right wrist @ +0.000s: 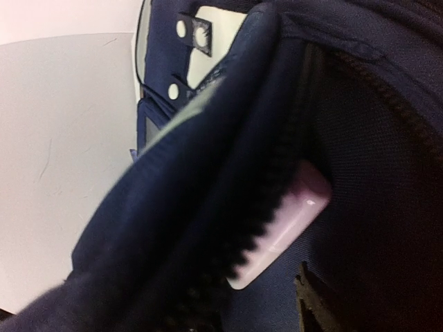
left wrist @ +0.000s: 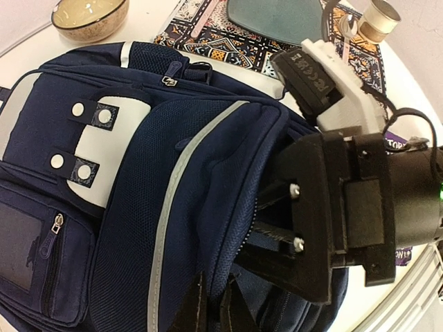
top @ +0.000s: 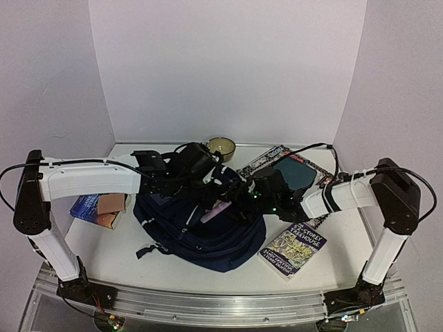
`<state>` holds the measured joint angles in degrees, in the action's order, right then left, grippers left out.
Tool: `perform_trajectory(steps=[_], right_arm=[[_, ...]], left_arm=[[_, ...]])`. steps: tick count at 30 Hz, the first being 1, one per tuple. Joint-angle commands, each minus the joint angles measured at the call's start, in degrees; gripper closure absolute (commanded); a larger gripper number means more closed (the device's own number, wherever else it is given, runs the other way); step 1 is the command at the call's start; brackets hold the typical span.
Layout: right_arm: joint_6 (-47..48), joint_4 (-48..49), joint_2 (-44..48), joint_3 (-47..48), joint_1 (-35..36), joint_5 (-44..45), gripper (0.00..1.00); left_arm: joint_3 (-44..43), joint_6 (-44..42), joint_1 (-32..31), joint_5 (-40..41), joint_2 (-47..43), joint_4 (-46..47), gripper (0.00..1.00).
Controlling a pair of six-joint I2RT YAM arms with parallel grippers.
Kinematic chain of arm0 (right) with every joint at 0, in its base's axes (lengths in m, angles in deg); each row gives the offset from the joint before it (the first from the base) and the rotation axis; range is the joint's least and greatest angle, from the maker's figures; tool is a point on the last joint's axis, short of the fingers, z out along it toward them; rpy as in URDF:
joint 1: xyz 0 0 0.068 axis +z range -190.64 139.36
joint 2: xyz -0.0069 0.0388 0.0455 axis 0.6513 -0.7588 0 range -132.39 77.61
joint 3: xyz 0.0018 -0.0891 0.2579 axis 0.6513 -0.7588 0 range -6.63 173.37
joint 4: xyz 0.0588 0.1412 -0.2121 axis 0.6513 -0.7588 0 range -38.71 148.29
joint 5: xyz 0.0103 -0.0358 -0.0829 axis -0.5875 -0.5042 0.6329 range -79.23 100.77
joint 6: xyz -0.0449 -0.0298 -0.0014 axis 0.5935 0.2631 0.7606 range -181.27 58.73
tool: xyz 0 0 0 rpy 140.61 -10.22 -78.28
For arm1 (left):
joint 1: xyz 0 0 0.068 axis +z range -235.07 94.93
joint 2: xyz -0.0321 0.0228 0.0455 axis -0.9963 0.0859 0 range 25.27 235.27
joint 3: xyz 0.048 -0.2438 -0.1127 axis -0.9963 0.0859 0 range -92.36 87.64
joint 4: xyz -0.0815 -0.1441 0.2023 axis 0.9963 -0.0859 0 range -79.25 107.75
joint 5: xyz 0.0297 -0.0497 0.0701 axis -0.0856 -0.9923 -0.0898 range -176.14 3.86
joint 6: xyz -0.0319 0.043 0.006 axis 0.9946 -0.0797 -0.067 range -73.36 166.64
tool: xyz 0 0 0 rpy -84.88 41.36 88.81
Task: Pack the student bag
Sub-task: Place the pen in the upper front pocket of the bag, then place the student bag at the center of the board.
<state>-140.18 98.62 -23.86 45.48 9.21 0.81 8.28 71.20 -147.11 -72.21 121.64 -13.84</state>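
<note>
Large navy-blue fabric student bag [top: 201,232] lies slumped on the white counter [top: 124,256] just left of the purple paperback book [top: 294,249], soft and floppy I judge, best taken by its zip lip, where my left gripper [left wrist: 211,308] pinches it, my right gripper [left wrist: 266,218] spread at the mouth.

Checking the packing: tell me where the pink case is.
Top view, centre: the pink case lies in the open backpack, at its zip, below the bowl.
</note>
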Motion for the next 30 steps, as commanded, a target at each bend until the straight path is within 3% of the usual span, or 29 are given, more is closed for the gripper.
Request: perform_trajectory(steps=[1, 7, 13, 21, 30], right_arm=[[6.6, -5.0, 6.5, -0.4, 0.2, 2.4, 0.18], [15.7, -10.0, 13.9, -5.3, 0.1, 6.4, 0.07], [26.4, -15.4, 22.3, -8.9, 0.2, 10.0, 0.04], [33.7, -20.5, 24.7, -6.4, 2.8, 10.5, 0.06], [29.6, -24.2, 17.6, -4.1, 5.5, 13.2, 0.06]], left_arm=[[0.1, 1.2, -0.2, 0.3, -3.8, 3.8, 0.92], [3.4, 2.4, -0.2, -0.3, -6.2, 4.7, 0.69], [10.4, 5.6, 0.6, 0.3, -10.9, 6.2, 0.50], [24.9, 13.6, 6.3, -4.6, -19.1, 12.1, 0.41], [40.4, 20.9, 13.1, -12.8, -24.7, 24.3, 0.39]])
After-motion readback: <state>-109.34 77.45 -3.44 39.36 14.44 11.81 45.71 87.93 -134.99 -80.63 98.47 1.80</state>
